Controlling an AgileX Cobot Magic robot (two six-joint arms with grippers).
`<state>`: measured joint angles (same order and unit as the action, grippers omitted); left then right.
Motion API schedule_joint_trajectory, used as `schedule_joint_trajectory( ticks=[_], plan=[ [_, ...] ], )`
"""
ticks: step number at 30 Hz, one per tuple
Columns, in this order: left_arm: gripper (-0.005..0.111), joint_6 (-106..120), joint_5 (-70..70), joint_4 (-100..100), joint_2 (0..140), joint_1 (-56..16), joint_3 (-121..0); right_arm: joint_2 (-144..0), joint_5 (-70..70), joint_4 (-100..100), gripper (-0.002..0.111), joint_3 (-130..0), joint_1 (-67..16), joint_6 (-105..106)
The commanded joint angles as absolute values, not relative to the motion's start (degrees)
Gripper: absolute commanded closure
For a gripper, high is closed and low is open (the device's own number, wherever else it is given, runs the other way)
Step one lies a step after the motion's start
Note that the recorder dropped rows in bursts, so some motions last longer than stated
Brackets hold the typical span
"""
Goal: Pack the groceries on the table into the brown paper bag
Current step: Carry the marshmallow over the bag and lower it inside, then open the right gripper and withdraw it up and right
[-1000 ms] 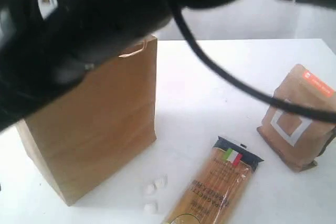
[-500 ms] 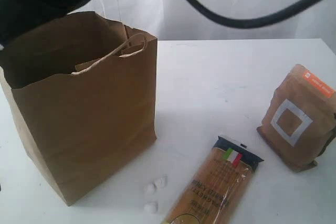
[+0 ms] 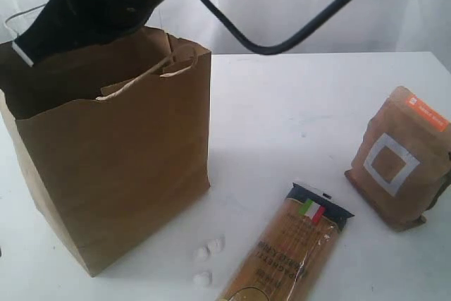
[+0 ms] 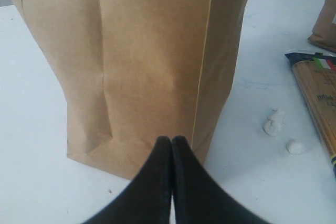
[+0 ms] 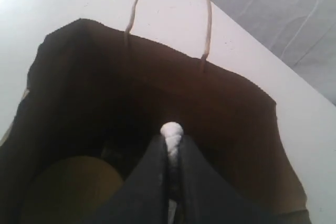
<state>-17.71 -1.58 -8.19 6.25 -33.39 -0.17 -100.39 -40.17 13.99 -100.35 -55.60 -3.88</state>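
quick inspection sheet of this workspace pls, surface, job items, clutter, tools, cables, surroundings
surface: plain white table
job's things: brown paper bag upright, mouth open, contents too dim to name; brown pouch upright; spaghetti packet lying flat; three small white lumps on the table near the bag's base
clutter: nothing seen
tools: left tool shut, empty, low by the bag's base; right tool shut on a white lump over the bag's mouth
cables: black cable hanging above the table
surroundings: pale curtain behind
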Motion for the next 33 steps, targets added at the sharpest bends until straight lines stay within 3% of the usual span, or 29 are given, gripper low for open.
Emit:
schedule_joint_trajectory(
  ticks=[1, 10, 14, 17, 33],
  plan=[
    [0.106, -18.0, -1.4, -8.1, 5.9, -33.3, 0.0, -101.2, -39.7, 13.4, 0.108, -100.9, -55.2, -4.4],
    [0.106, -18.0, -1.4, -8.1, 5.9, -33.3, 0.0, -103.5, -39.7, 12.8, 0.105, -100.9, -54.3, -3.2],
    [0.106, -18.0, -1.4, -8.1, 5.9, -33.3, 0.0, -104.6, -38.6, 12.7, 0.077, -100.9, -54.2, -2.8],
    [0.106, -18.0, -1.4, -8.1, 5.9, -33.3, 0.0, -104.4, -37.2, 12.9, 0.064, -100.9, -54.2, -1.7],
    [0.106, -18.0, -1.4, -8.1, 5.9, -33.3, 0.0, -88.1, -46.6, 20.0, 0.064, -100.7, -54.2, -5.6]
  ],
)
